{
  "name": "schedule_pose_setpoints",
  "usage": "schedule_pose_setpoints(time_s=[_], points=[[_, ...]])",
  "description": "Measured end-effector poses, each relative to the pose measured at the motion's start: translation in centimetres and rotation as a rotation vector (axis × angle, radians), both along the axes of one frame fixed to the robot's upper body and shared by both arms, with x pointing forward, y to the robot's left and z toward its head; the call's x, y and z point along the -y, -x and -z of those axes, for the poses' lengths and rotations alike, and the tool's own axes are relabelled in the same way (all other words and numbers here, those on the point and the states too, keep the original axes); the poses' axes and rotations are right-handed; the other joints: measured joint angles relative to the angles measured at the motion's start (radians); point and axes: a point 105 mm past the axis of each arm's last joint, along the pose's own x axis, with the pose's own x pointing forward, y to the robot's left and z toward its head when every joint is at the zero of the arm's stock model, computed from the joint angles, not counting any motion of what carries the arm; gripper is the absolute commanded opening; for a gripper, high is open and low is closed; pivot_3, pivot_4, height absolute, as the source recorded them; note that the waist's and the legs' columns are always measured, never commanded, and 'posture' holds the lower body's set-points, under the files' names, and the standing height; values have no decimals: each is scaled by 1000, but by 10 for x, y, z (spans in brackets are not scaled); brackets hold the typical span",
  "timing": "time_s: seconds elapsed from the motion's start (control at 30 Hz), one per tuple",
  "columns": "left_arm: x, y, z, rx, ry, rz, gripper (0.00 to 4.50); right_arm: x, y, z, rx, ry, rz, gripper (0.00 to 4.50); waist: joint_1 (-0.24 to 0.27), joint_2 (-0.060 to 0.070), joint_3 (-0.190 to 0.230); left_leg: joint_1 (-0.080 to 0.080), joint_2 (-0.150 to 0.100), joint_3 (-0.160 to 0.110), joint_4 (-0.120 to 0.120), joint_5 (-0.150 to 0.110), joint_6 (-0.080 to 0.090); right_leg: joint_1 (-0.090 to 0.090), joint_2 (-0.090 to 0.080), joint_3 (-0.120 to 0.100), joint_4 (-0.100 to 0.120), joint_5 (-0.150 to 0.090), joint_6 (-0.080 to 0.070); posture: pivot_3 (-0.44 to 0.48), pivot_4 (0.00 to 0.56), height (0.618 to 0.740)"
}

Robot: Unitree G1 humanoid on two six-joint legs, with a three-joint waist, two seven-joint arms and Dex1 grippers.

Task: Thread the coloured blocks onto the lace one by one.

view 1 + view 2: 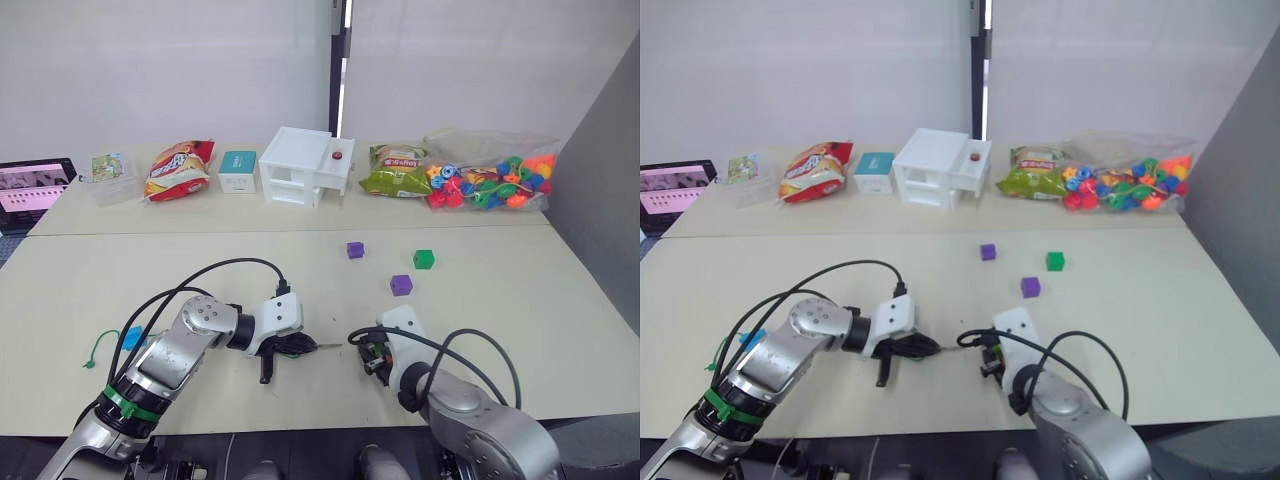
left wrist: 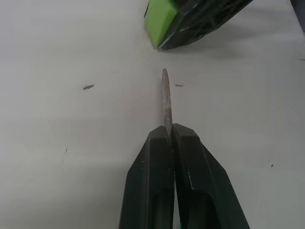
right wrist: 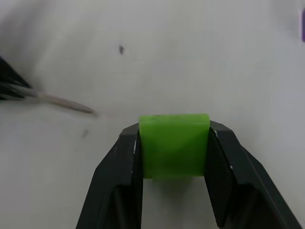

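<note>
My left gripper [image 2: 171, 131] is shut on the lace's stiff pale tip [image 2: 166, 98], which points at the light green block [image 3: 174, 143]. That block is pinched in my shut right gripper [image 1: 372, 358], a short gap from the tip, low over the near table. The green lace [image 1: 100, 348] trails back beside my left arm, with a blue block [image 1: 131, 338] on it or next to it. On the table beyond lie two purple blocks [image 1: 355, 250] [image 1: 401, 285] and a dark green block [image 1: 424, 259].
Along the back stand a clear bag of round beads [image 1: 490, 180], a white drawer unit [image 1: 305, 165], two snack bags [image 1: 178, 168] [image 1: 395, 170], a teal box [image 1: 238, 170], a clear container [image 1: 110, 175] and a laptop [image 1: 35, 185]. Black cables loop over both arms.
</note>
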Motion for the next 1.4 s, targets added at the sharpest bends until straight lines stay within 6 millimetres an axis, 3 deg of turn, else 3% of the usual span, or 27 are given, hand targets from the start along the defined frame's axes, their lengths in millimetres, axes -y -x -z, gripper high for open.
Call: schedule_pose_setpoints(time_s=[0.1, 0.17, 0.27, 0.37, 0.4, 0.5, 0.6, 0.7, 0.93, 1.1, 1.4], points=[[-2, 0, 0, 1, -6, -3, 0, 0, -5, 2, 13, -12, 23, 1167, -3, 0, 0, 1, 0, 0, 0, 0, 0, 1, 0, 0, 0, 0, 0, 0, 150, 740], [-3, 0, 0, 1, -9, -4, 0, 0, -7, 4, 22, -20, 25, 2217, -3, -1, -1, 1, 0, 0, 0, 0, 0, 1, 0, 0, 0, 0, 0, 0, 150, 740], [-3, -1, -1, 3, -9, -7, 0, -1, -7, 2, 29, -51, 7, 3221, -2, -1, -1, 1, 0, 0, 0, 0, 0, 1, 0, 0, 0, 0, 0, 0, 150, 740], [-8, -1, -1, 6, -18, -18, 0, 15, -10, -20, 92, -51, -26, 4315, 3, -1, -1, 0, -1, 0, 1, 0, 0, 1, -1, 0, 0, 0, 0, 0, 150, 740], [-9, -1, -1, 6, -19, -22, 0, 20, -11, -30, 126, -41, -34, 4492, 4, -1, -1, 0, -1, 0, 1, 0, 0, 1, -1, 0, 0, 0, 0, 0, 150, 740], [-9, -1, -3, 14, -16, -24, 0, 20, -11, -62, 191, -32, -222, 4492, 5, -1, 0, 0, 0, -1, 0, 0, 0, 1, 0, 0, 0, 0, 0, 0, 150, 740], [-8, -2, -2, 14, -14, -30, 0, 12, 4, -71, 143, -20, -513, 4492, 8, -1, 0, 0, -1, 0, 0, 0, 1, 2, 0, -1, -2, 0, 0, 0, 150, 740], [-10, -1, -2, 11, -14, -42, 0, 13, 9, -64, 44, -5, -745, 4492, 9, -2, 0, 0, 0, 0, 0, -1, 1, 3, 0, -1, -6, 0, 0, 0, 150, 740], [-4, 10, -8, -4, 2, -18, 0, 27, -29, -27, 62, 267, -1124, 4492, 6, -3, 1, -1, 0, 2, 1, -1, 1, 2, -1, 0, -6, 0, 1, 0, 150, 740], [-3, 19, -11, -12, 2, -12, 0, 37, -42, -10, 68, 361, -1285, 4492, 8, -3, 1, -1, 0, 2, 1, -1, 1, 1, -2, 0, -4, 0, 1, 0, 150, 740], [-6, 24, -9, -33, -5, -33, 0, 29, -53, -3, 115, 356, -1365, 1651, 8, -3, 1, 0, 0, 1, 1, 0, 1, 1, -2, 0, -1, 0, 0, 0, 150, 740]])
